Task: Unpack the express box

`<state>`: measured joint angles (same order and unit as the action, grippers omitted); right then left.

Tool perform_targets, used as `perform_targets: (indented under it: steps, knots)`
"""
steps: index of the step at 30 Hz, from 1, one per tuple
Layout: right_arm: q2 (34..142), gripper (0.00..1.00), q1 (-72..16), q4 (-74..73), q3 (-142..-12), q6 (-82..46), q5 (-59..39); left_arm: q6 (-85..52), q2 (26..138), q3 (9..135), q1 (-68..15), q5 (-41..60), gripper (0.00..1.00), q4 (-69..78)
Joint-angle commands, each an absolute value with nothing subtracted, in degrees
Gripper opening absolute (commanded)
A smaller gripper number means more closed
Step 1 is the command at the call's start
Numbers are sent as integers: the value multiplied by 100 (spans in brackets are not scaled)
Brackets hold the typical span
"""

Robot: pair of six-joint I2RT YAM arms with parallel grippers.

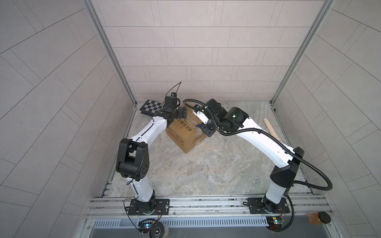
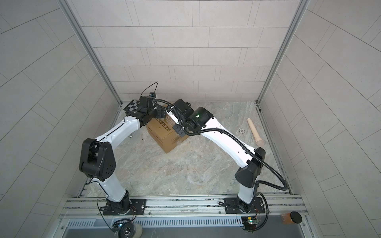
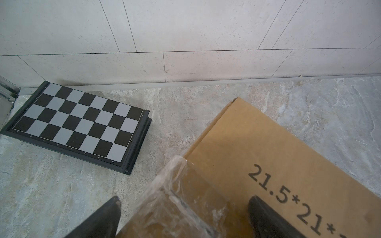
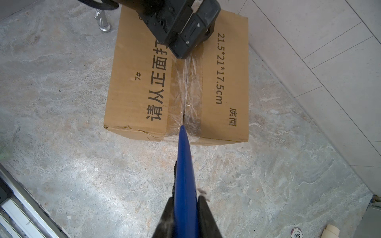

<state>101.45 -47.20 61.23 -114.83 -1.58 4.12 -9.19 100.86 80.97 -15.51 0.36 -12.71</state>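
The grey stone-look bench [image 1: 206, 175] holds everything. The express box [image 1: 185, 134] sits on it toward the back wall, between the two arms, and both top views show it [image 2: 165, 134]. The express box is brown card with black print on its top. It is closed, and crinkly clear tape [image 4: 189, 82] runs along the seam in the middle of the top. A flat black-and-white chequered board [image 3: 78, 123] lies on the bench near the express box, on the left arm's side. It is against the back wall and does not touch the express box. A long pale wooden stick [image 2: 254, 129] lies well apart from the express box, on the right arm's side. The left fingers [image 3: 107, 218] are spread wide and hold nothing. They are down at the far end of the taped seam, one over the box top by the printed numbers and one just past the box edge. I cannot tell if they press on the card. The right fingers [image 4: 206, 216] are squeezed tight on a thin blue tool [image 4: 184, 164]. The tool's tip touches the near end of the seam, right at the top edge of the express box. A small shiny silver piece [image 4: 103, 22] stands on the bench just beside the express box, by the left arm. A little round chip [image 4: 296, 232] lies well apart from the express box, near the wooden stick
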Motion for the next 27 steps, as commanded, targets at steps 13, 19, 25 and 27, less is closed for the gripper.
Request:
perform_targets:
  steps: [13, 19, 25, 27]
  knots:
    - [10611, 0, -4713, 5840, -11601, -233, -37, -1081, 10382, 7820, -1731, 492, 99, -2019]
    - [10743, 0, -4702, 5869, -11659, -193, -80, -1090, 10380, 7805, -1731, 475, 99, -2005]
    - [10490, 0, -4676, 6040, -11610, -191, -28, -1090, 10423, 7813, -1733, 448, 99, -2007]
    - [10381, 0, -4676, 6119, -11628, -180, -1, -1090, 10424, 7813, -1736, 429, 99, -2013]
